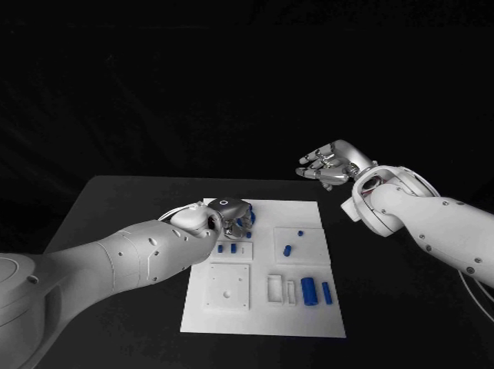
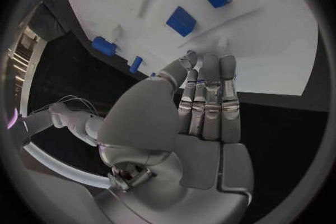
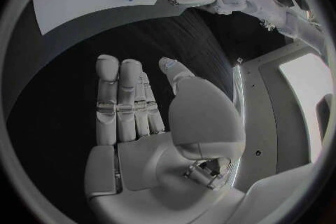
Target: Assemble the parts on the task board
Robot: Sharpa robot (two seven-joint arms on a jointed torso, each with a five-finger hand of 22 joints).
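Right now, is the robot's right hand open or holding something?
Open: the right hand shows partly curled, close-set fingers and a bare palm above the black table.

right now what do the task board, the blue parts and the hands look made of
Task board: looks like matte white plastic, flat and even, with raised square blocks; it could be painted.
Blue parts: probably moulded or printed plastic, uniform colour, dull sheen.
Left hand and right hand: silvery segments with soft highlights, metal or metallic-coated plastic.
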